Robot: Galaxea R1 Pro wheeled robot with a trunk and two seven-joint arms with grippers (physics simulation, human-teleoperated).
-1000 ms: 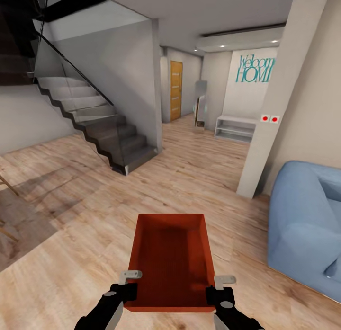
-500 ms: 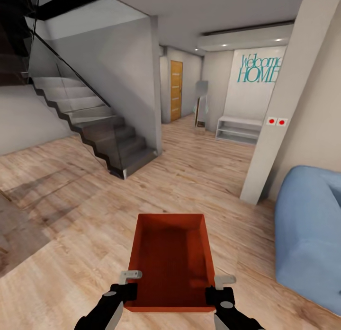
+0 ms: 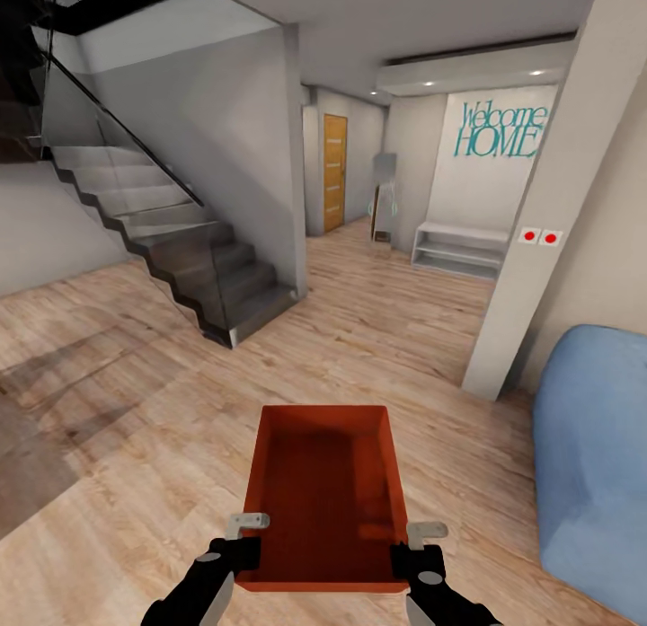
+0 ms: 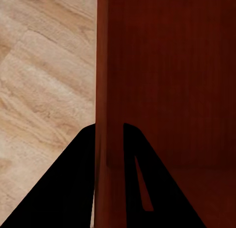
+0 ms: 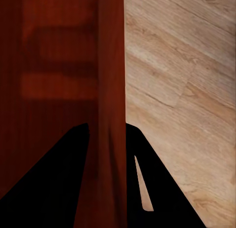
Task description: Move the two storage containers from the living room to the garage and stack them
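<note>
Your view has moved forward; the sofa (image 3: 593, 464) slid toward 3 o'clock. Both grippers, left (image 3: 235, 543) and right (image 3: 420, 551), clamp the container (image 3: 325, 496), its long axis pointing to 12.

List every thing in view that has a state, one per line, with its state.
storage container: open-topped, nothing in it, level, held off the wood floor by both side walls
left end effector: shut on the container's left wall
right end effector: shut on the container's right wall
wooden door: closed, far down the hall
white shelf unit: shelves bare
red wall switches: state too small to tell
</note>
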